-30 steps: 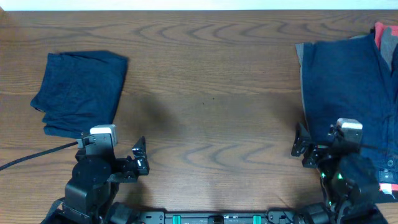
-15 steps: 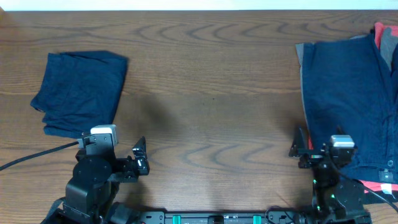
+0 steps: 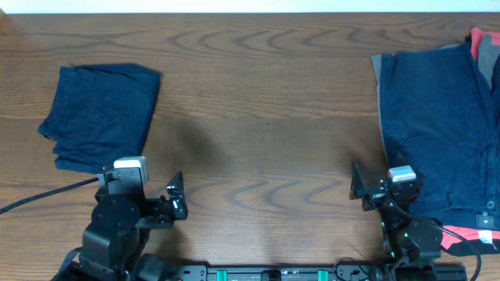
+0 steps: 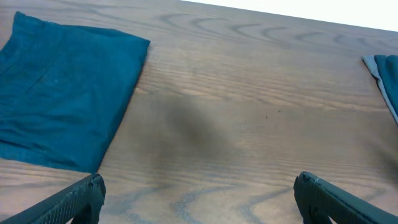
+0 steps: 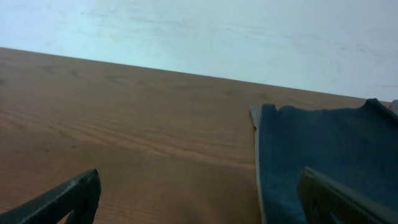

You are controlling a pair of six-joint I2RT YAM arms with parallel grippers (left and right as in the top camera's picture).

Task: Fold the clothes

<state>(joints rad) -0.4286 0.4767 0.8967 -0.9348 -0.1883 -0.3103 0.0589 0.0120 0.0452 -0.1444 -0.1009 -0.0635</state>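
Observation:
Folded navy shorts (image 3: 101,113) lie at the far left of the table; they also show in the left wrist view (image 4: 59,93). A pile of unfolded clothes (image 3: 437,125) lies at the right, navy shorts on top with grey (image 3: 378,86) and coral-red (image 3: 484,47) edges showing; the pile's left edge also shows in the right wrist view (image 5: 311,155). My left gripper (image 3: 176,197) is open and empty near the front edge. My right gripper (image 3: 358,183) is open and empty, partly over the pile's left edge.
The wooden table (image 3: 266,117) spans the view. A black cable (image 3: 39,195) runs from the left arm off the left edge. A pale label (image 3: 491,205) shows on the pile's front right.
My right gripper has moved left and down, still in the air. The left arm has not moved.

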